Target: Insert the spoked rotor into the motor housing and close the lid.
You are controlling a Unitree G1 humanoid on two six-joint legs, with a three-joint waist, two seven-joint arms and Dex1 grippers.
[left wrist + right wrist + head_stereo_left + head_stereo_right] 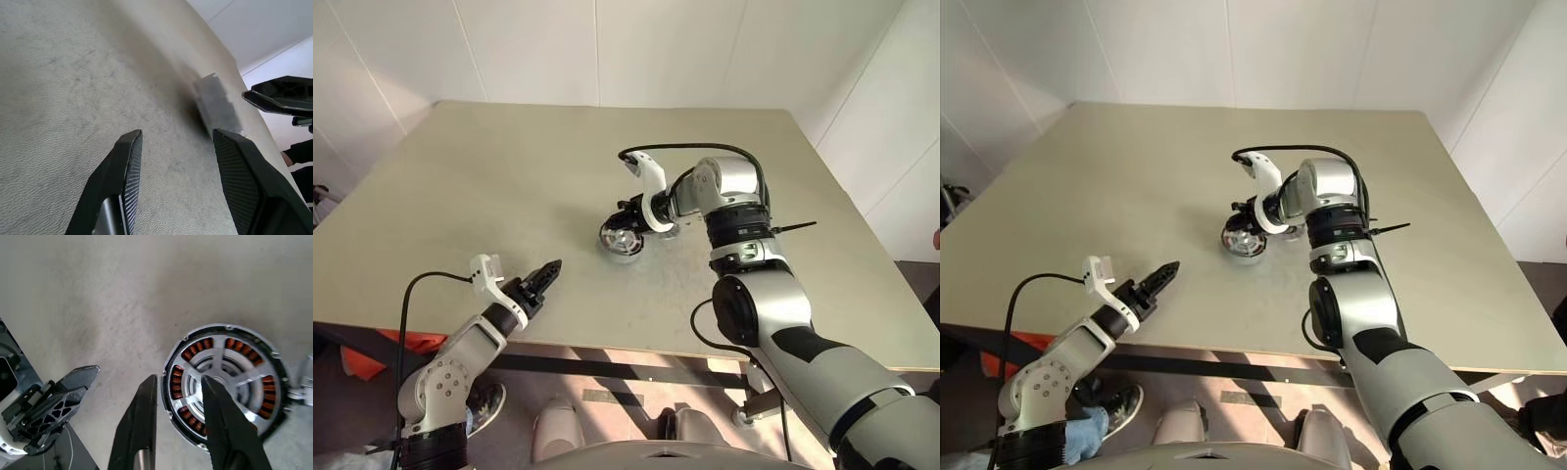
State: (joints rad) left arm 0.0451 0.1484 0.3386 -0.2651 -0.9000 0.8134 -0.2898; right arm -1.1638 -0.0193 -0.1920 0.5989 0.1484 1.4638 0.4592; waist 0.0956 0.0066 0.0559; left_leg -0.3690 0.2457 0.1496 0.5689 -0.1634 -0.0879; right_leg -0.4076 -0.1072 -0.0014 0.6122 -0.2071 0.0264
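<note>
Motor housing (222, 384) sits under the part-open right hand (181, 387); left hand (178, 142) gapes, empty.

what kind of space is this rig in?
Likely an indoor lab or test room: one plain grey table against bare white panelled walls, with a motor housing and another metal part on it, and a person's shoe beside the table.

The housing (222, 384) lies flat on the table, centre of the head views: a round puck, pale rim, copper windings, spoked rotor (230, 374) seated inside.
</note>
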